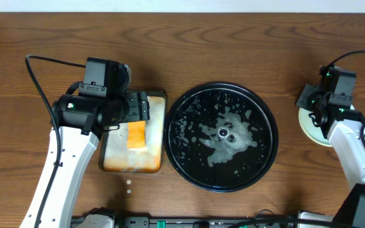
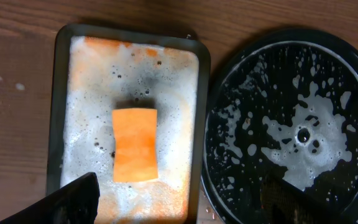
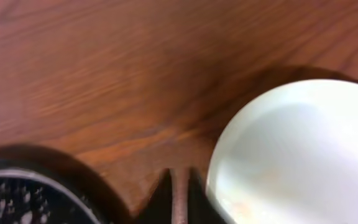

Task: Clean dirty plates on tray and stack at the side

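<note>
The round black tray (image 1: pixel 195 107) sits mid-table, wet with foam and holding no plates; it also shows in the left wrist view (image 2: pixel 229 155) and at the lower left of the right wrist view (image 3: pixel 17 193). A pale plate (image 1: pixel 308 125) is held above the table right of the tray, partly under my right arm; in the right wrist view (image 3: pixel 297 155) it looks whitish with faint orange marks. I cannot tell whether other plates lie under it. My right gripper (image 3: pixel 179 199) is shut on the plate's left rim (image 1: pixel 312 106). My left gripper (image 2: pixel 179 208) is open and empty above the foamy pan (image 1: pixel 138 106).
A rectangular metal pan (image 1: pixel 113 158) full of foam lies left of the tray, with an orange sponge (image 1: pixel 136 134) in it; both show in the left wrist view, pan (image 2: pixel 61 93) and sponge (image 2: pixel 135 144). Foam drops (image 1: pixel 128 183) lie before the pan.
</note>
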Controlling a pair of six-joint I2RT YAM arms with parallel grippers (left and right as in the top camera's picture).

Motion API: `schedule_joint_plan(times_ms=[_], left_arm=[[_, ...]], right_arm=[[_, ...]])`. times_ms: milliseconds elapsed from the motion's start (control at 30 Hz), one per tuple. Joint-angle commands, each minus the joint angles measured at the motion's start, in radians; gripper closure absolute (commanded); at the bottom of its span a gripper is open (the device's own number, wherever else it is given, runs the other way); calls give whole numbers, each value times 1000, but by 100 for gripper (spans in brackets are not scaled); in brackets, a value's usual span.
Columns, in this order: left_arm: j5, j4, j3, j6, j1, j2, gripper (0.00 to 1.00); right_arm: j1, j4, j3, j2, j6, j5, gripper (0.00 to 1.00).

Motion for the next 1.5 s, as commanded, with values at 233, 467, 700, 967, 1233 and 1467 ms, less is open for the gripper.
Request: schedule_joint_plan(times_ms=[233,467,700,967,1233,1467], left_arm=[[5,-2,0,14,1,0,16],[5,-2,0,14,1,-1,16],[5,-2,0,14,0,-1,16],[5,-2,0,14,1,-1,16],[5,-2,0,14,1,-1,16],[5,-2,0,14,1,-1,16]], right_arm=[[190,-53,18,-252,-130,-306,72],[417,-159,18,-496,-212,-298,44],[494,-241,18,-607,-193,-320,1],[476,-479,18,-633,-270,-343,1],[405,-493,14,-770,-343,-100,1],[270,-501,-61,-986,-338,-16,1]])
